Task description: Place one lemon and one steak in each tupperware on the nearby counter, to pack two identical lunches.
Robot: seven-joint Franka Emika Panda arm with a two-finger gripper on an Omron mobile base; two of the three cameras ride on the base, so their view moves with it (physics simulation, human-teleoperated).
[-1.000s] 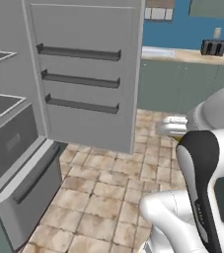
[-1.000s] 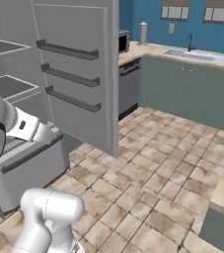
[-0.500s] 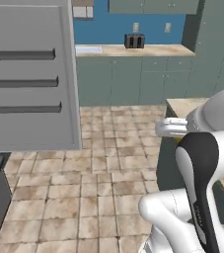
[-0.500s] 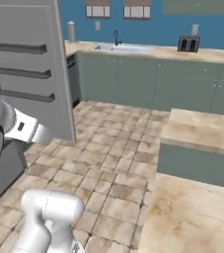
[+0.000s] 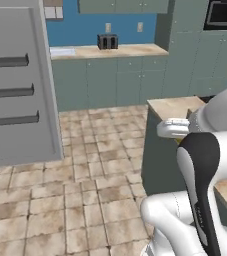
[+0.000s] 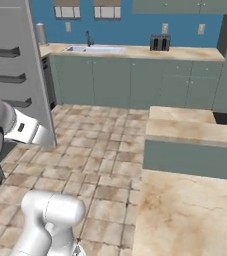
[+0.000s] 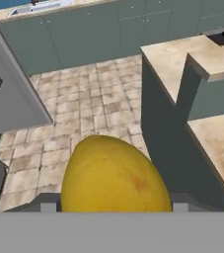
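The gripper [image 7: 114, 210] is closed around the lemon [image 7: 114, 174], one dark finger on each side of it. The lemon sits up close in the hand view, low and in the middle. Its long way runs from the top left of that view down to the bottom right, and its rounder end points up and left. It is bright yellow, smooth and egg-shaped, with small brownish spots. Past it is the tiled floor [image 7: 84, 111]. The beige counter [image 7: 217, 126] is on the right.
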